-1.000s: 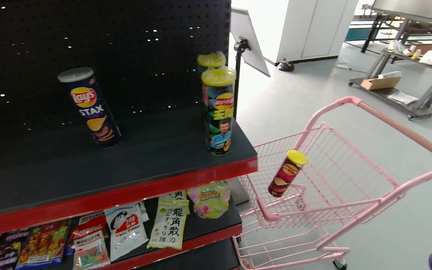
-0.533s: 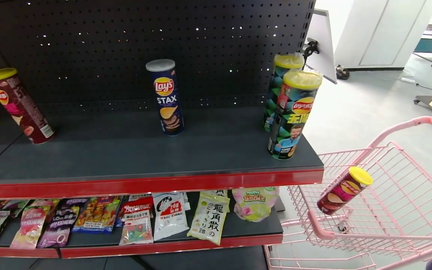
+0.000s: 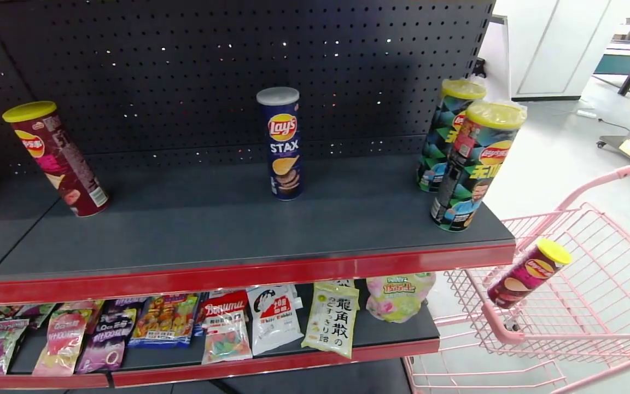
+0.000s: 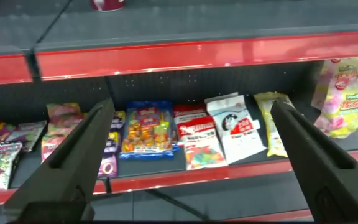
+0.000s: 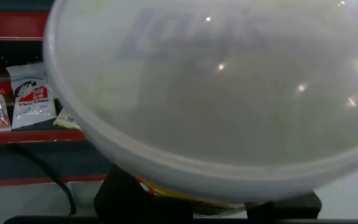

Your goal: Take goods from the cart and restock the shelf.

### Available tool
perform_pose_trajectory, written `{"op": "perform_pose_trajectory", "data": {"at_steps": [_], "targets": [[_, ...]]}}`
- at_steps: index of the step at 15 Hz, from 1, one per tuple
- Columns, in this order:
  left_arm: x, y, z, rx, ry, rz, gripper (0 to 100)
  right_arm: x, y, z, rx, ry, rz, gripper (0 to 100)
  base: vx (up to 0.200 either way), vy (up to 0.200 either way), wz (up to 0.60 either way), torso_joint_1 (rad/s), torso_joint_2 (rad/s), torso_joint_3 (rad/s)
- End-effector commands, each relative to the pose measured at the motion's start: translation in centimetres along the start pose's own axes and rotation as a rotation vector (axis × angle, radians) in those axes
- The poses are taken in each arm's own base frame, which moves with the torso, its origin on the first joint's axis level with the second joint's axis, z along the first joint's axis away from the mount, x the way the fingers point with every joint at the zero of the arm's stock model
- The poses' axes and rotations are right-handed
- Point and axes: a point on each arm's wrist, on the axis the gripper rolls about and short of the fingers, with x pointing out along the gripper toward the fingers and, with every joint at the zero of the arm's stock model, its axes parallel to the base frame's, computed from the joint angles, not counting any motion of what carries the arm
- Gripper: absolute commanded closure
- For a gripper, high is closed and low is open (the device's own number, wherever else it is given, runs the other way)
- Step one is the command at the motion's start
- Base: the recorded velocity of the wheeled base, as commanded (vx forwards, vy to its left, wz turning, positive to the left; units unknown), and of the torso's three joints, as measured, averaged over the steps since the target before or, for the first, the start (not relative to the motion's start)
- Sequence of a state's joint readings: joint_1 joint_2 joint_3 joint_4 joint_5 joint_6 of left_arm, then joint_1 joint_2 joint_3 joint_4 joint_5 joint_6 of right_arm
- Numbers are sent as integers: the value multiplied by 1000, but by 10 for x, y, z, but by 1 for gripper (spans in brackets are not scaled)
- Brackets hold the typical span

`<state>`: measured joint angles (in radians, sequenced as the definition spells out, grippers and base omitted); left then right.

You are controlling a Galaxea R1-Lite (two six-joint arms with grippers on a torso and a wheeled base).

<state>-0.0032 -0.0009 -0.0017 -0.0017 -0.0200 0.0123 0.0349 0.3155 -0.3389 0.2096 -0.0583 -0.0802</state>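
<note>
The right gripper (image 5: 211, 202) is clamped on a can (image 5: 229, 87), its clear lid hard up against the wrist camera. The left gripper (image 4: 192, 106) hangs empty, fingers wide apart, facing the bags (image 4: 145, 127) on the lower shelf (image 4: 229, 173). The step in hand is likely placing: the next move calls for lifting this can over the red lip (image 3: 249, 271) and standing it upright on the top shelf (image 3: 211, 230) beside the blue can (image 3: 283, 143), while a maroon can (image 3: 528, 272) waits in the cart (image 3: 610, 178).
</note>
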Motion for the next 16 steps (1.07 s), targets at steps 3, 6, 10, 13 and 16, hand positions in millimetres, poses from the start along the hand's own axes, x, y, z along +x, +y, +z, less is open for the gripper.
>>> {"op": "perform_pose_trajectory", "data": {"at_steps": [3,6,10,13,16], "targets": [[0,0,0,1,1,0,0,-4,0,0,-3,-33,19,100,0,200,0,6,4,1],[0,0,0,3,1,0,0,-5,1,5,-5,-44,55,100,0,200,0,5,4,4],[0,0,0,6,0,2,0,-6,1,17,-6,-65,127,100,0,100,0,1,1,2],[0,0,0,15,0,2,0,-6,1,25,-8,-73,145,100,67,0,0,1,1,1],[0,0,0,24,0,2,0,-3,1,31,-21,-67,178,100,200,0,0,-7,-2,5]]}}
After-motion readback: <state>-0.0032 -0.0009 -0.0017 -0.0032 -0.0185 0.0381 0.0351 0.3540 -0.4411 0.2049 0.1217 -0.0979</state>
